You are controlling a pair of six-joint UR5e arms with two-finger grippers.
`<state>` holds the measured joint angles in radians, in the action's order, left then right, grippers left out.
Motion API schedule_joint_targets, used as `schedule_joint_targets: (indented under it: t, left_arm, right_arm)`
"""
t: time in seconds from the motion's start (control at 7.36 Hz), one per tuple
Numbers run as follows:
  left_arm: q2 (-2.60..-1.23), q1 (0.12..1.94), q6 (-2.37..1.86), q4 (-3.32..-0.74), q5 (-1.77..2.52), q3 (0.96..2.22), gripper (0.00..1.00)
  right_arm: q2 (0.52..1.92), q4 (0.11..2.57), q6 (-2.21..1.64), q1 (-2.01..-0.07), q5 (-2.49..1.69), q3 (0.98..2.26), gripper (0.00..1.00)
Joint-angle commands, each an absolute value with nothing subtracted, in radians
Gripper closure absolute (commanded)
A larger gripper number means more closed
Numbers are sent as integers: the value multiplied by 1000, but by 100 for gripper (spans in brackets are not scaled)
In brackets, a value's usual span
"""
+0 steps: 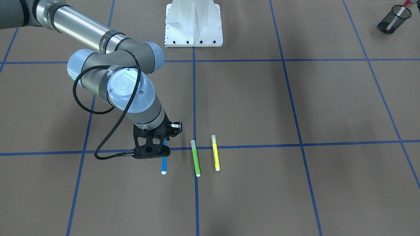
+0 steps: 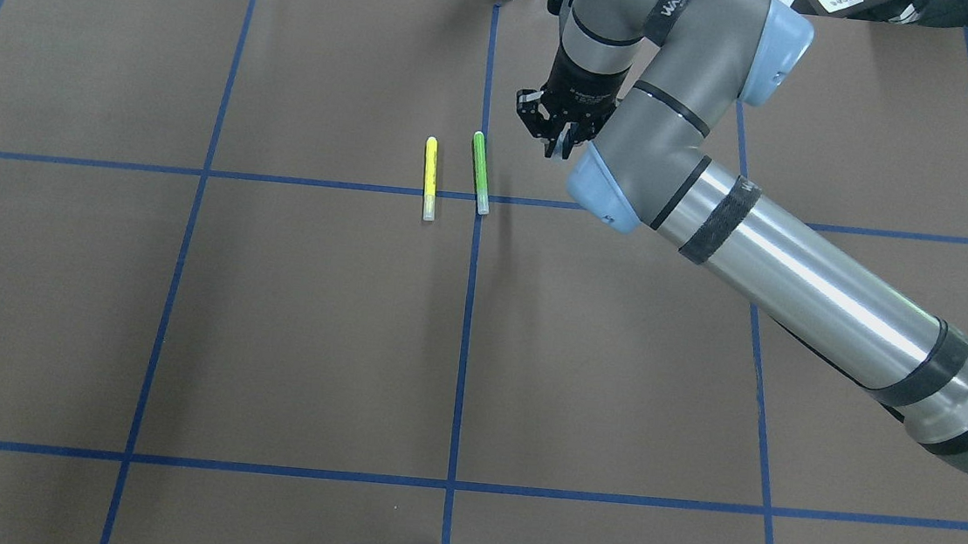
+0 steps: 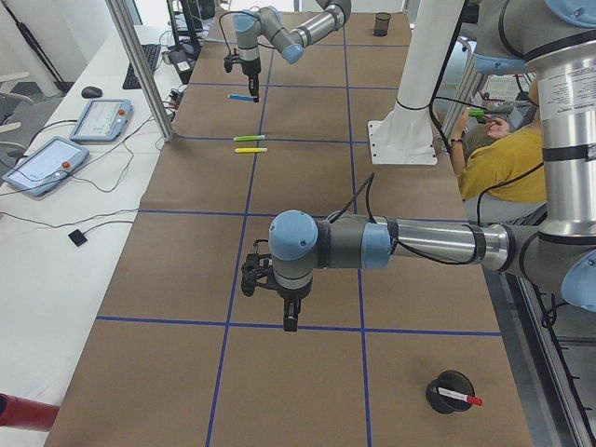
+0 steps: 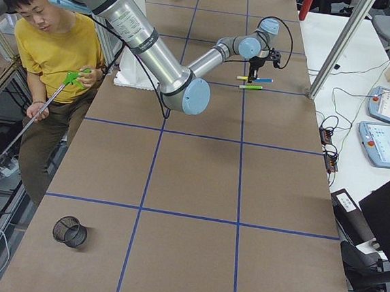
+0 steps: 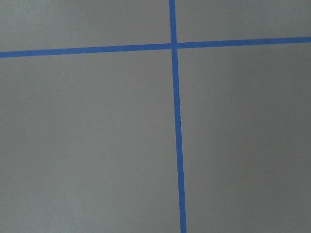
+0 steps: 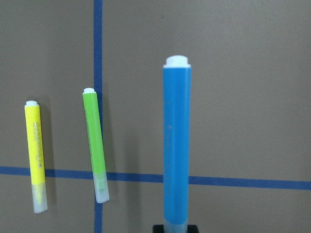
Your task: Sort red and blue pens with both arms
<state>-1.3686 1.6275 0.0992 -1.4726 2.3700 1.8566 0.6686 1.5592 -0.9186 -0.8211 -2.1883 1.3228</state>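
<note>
My right gripper [image 1: 162, 149] [image 2: 561, 143] is shut on the blue pen [image 1: 163, 164] near its capped end. In the right wrist view the blue pen [image 6: 176, 145] looks much larger than the markers lying on the mat, so it is lifted off the surface. The arm hides the pen in the overhead view. A black mesh cup [image 1: 390, 24] at the table's end on my left holds the red pen [image 1: 398, 13] [image 3: 458, 397]. The left gripper [image 3: 291, 324] hangs over a blue tape line near that cup, and I cannot tell whether it is open or shut.
A green marker [image 1: 196, 158] and a yellow marker [image 1: 215, 153] lie side by side just beside the blue pen. The white pedestal [image 1: 193, 23] stands at the robot's side. An empty mesh cup [image 4: 69, 231] sits at the right end. A person in yellow [image 4: 60, 45] sits beside the table.
</note>
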Motion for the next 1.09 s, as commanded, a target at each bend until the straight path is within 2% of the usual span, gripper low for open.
schedule_joint_targets:
  t: [0.0,0.41,0.68,0.95]
  left_arm:
    - [-1368,1628,103,-1474,2370,1856,0]
    - [-1367,1628,104,-1474,2370,1858,0]
    - [-1368,1628,106,-1474,2370,1858,0]
    - [-1368,1628,106,-1474,2370,1859,0]
  right_arm:
    - [760,1551,-893,-862,-2248,1460,100]
    - [922,1560,-736,-890,-2267,1661,100]
    - [982,1560,-698,-966,-2316,1703,100]
    - [1110,1610,-628,-965,-2319,1829,100]
